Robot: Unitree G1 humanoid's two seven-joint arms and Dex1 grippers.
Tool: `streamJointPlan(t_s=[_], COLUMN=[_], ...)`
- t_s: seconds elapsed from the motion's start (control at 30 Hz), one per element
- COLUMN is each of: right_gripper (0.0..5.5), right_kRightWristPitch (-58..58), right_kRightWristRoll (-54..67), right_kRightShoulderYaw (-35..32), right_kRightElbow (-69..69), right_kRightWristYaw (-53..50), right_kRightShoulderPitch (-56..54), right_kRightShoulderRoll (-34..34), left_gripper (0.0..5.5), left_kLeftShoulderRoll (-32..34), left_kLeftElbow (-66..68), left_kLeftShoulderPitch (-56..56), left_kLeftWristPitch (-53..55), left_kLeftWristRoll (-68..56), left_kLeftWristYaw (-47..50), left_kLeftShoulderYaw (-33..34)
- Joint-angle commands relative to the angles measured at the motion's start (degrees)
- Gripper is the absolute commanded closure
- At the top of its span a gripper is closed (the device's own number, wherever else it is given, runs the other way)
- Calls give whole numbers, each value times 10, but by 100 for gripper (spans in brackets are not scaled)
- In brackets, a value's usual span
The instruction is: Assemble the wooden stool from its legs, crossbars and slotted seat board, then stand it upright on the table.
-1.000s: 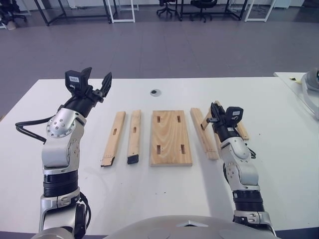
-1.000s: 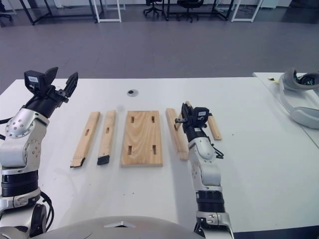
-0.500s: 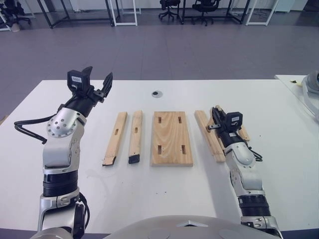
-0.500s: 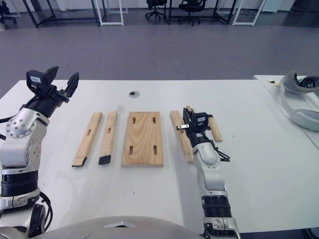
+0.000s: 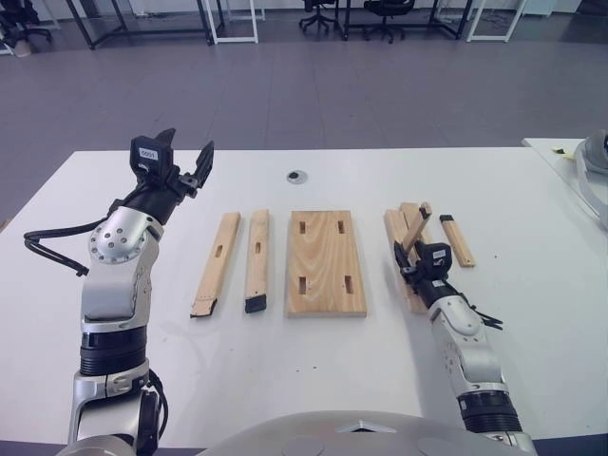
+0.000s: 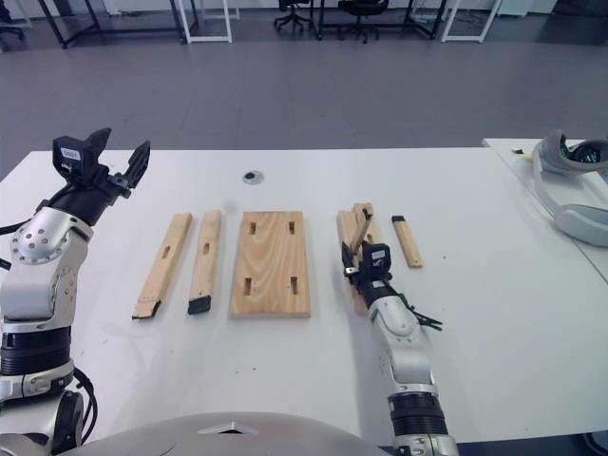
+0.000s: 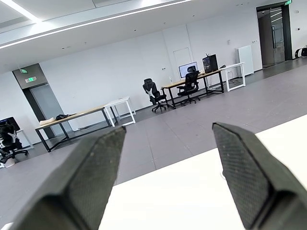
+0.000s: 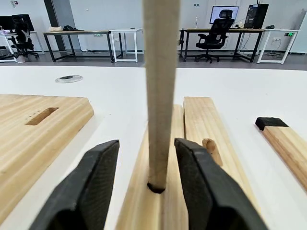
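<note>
R end effector (image 5: 415, 255) just right of seat board (image 5: 326, 261), part-open, straddling crossbar (image 5: 416, 224). Crossbar stands tilted in leg (image 5: 392, 224) hole, long axis upward. L end effector (image 5: 179, 163) wide open, empty, well left of seat board.

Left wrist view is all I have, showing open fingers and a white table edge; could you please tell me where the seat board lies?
Observer: The seat board lies flat in the middle of the table, slots up, to the right of the left gripper.
Operator: Thank you; and the other arm?
Observer: The right gripper is low over the table, just right of that board.
Operator: Is anything standing yet?
Observer: One crossbar stands tilted before it, lower end on a flat leg.
</note>
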Motion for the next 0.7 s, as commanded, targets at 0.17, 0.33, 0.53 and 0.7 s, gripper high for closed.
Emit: streamJointPlan(t_s=[0.17,0.33,0.53,0.7], right_gripper=[197,114,114,114], right_kRightWristPitch=[329,507,596,618], right_kRightWristRoll=[-4,57,79,77], right_kRightShoulderYaw=[5,-25,-24,-23], right_kRightElbow=[-229,-320,-328,-308], right_kRightWristYaw=[-5,16,9,2], right_kRightShoulderPitch=[-1,-10,0,-9], right_kRightShoulderRoll=[-71,-88,-79,-77], left_gripper=[218,218,218,218], left_kLeftShoulderRoll=[2,-3,-13,-13], left_kLeftElbow=[-12,-26,-33,-29], left_kLeftShoulderPitch=[9,26,35,35], left_kLeftWristPitch=[-1,2,2,0], left_kLeftWristRoll=[10,14,24,27], left_kLeftWristYaw=[8,17,22,23], left_kLeftShoulderYaw=[2,-2,-10,-8])
